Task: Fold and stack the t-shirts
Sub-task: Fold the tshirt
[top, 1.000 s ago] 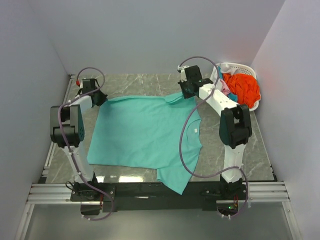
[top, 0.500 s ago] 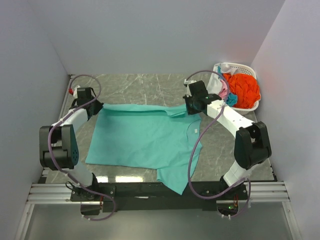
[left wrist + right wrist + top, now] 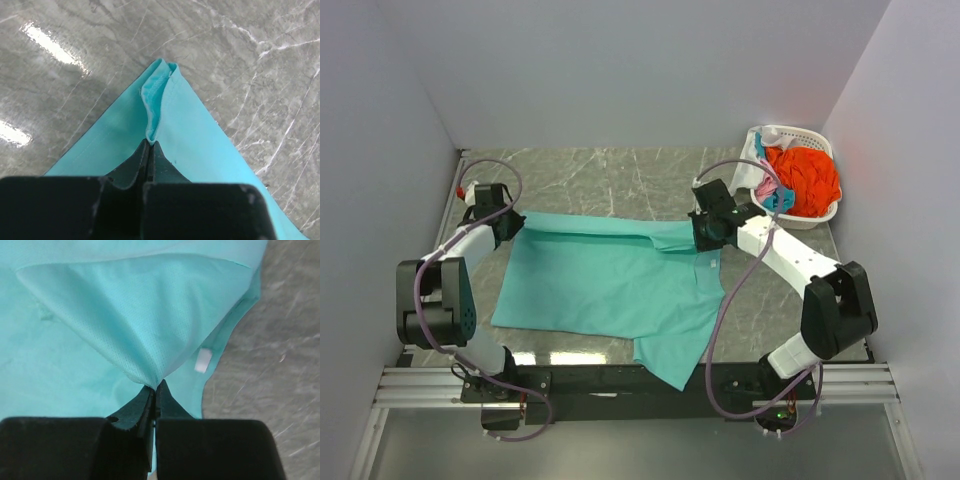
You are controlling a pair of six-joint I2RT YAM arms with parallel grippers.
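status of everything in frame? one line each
Teal shirt: spread on the table, far edge pinched at both ends.
Left gripper: shut on teal shirt's corner.
Right gripper: shut on a fold of the teal shirt.
Orange shirt: crumpled, on top in basket.
Basket: upright, holding clothes.

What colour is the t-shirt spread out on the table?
The t-shirt is teal-green, plain with no pattern; the top external view shows it best.
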